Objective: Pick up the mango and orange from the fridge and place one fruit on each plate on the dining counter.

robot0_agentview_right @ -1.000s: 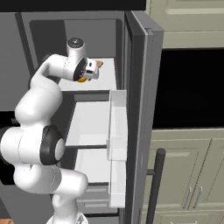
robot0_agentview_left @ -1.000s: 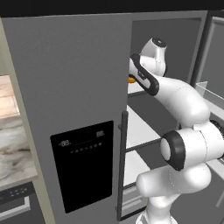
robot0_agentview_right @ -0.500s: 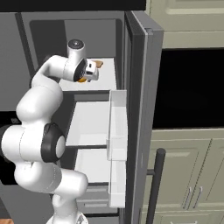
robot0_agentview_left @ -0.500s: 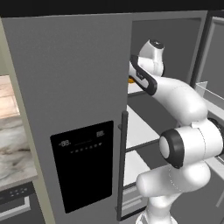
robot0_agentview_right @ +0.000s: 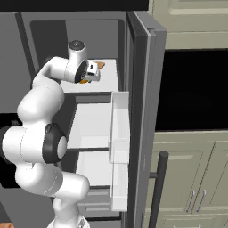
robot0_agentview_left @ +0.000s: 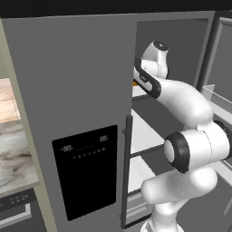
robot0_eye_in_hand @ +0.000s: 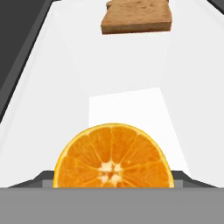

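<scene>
my gripper reaches onto the upper white shelf of the fridge, and i cannot tell whether its jaws are gripping or merely set wide. right in front of my hand, close up, sits the orange, its cut face with pale segments turned toward me, resting on the shelf. a sliver of it peeks beside my wrist in the left base view. farther along the shelf, well beyond the orange, lies a brown slice of bread.

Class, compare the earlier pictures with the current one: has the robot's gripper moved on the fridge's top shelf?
Cannot tell: in the right base view the gripper sits over the orange much as before, beside the fridge door edge.
</scene>
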Robot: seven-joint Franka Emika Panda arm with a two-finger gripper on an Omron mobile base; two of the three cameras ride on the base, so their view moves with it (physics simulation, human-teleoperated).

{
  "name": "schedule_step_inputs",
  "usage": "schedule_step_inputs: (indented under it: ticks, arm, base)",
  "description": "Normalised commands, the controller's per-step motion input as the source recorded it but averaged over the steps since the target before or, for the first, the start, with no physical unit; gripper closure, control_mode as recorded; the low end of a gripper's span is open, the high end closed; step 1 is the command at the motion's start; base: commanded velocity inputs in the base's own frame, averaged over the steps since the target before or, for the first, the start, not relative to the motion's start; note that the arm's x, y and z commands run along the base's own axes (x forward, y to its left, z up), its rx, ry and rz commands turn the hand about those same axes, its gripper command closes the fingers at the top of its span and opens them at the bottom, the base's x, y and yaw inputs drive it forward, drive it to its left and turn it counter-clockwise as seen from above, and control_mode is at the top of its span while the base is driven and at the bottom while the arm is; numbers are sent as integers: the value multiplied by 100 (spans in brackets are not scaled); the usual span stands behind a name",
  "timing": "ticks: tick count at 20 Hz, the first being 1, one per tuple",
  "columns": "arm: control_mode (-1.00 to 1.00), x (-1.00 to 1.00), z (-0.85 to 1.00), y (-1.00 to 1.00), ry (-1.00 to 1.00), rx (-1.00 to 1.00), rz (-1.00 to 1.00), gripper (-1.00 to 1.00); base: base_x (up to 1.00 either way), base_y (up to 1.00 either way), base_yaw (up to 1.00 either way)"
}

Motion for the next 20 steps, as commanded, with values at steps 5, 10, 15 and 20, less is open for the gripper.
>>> schedule_step_inputs:
  ticks: [5,10,15,20]
  arm:
    - [-100,-64,7,-8,-15,0,0,100]
    - [-100,-100,25,-16,-11,0,0,100]
    - [-100,-100,32,-9,-5,0,-2,100]
    - [-100,-100,19,0,-1,0,-5,100]
  base:
    - [0,0,0]
    - [0,0,0]
    - [0,0,0]
    - [0,0,0]
